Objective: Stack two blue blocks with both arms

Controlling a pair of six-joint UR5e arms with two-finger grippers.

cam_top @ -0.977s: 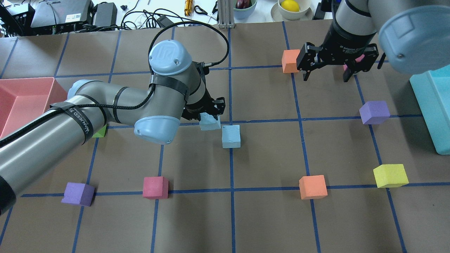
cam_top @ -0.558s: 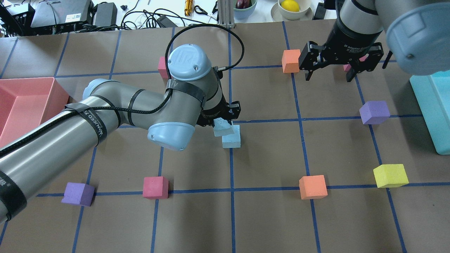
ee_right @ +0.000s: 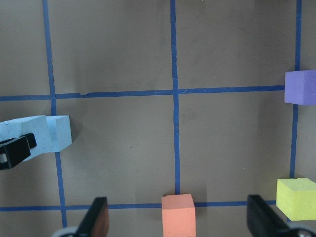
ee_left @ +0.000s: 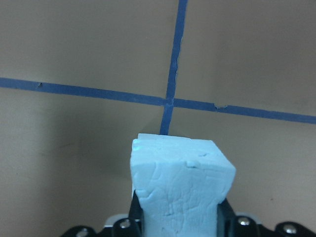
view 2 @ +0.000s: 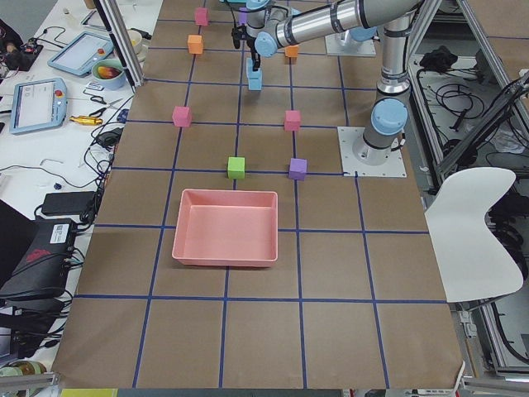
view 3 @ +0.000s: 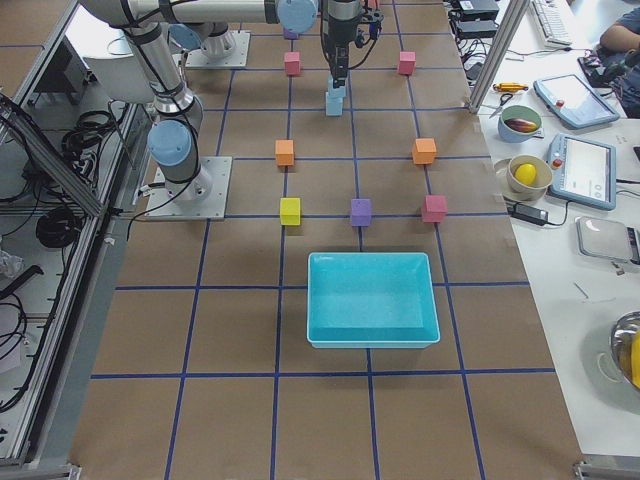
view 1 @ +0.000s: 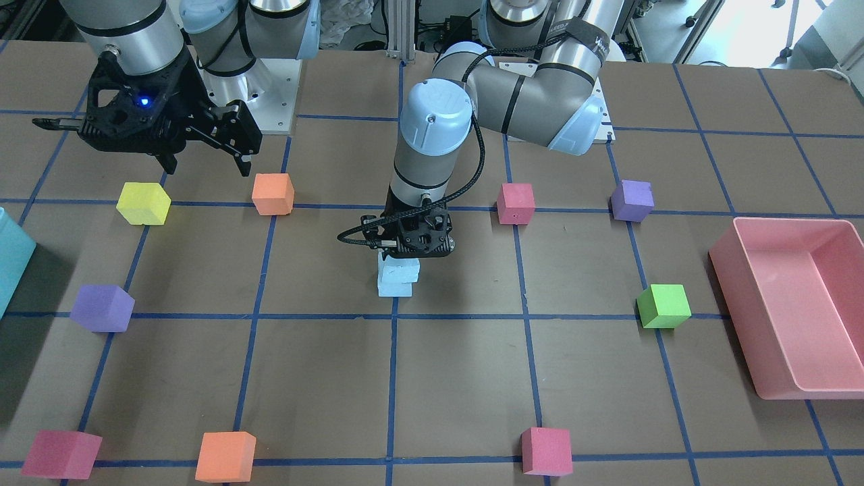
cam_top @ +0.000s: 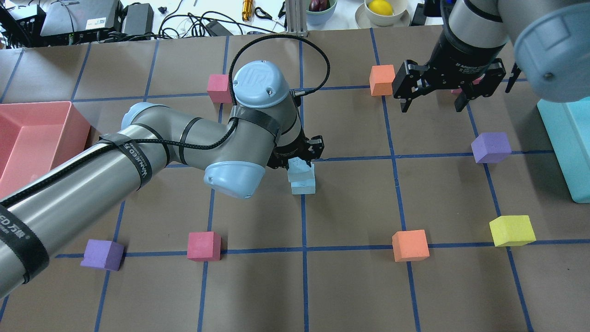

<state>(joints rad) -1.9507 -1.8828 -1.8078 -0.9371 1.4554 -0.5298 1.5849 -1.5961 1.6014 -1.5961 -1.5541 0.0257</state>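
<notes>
My left gripper (cam_top: 298, 157) is shut on one pale blue block (cam_top: 298, 165) and holds it directly over the second blue block (cam_top: 303, 186), which lies at the table's centre. In the front view the held block (view 1: 399, 268) sits on or just above the lower one (view 1: 395, 289), slightly offset; I cannot tell if they touch. In the left wrist view the held block (ee_left: 180, 185) fills the lower middle and hides the lower block. My right gripper (cam_top: 433, 105) is open and empty at the far right, next to an orange cube (cam_top: 381, 80).
A pink tray (cam_top: 27, 133) stands at the left and a teal bin (cam_top: 567, 138) at the right. Around the centre lie a purple cube (cam_top: 491, 147), a yellow cube (cam_top: 511, 229), an orange cube (cam_top: 409, 245), a red cube (cam_top: 203, 246) and another red cube (cam_top: 219, 87).
My left arm carried the held blue block to the right, from beside the lying blue block to right over it. My right gripper drifted slightly right and stayed open.
</notes>
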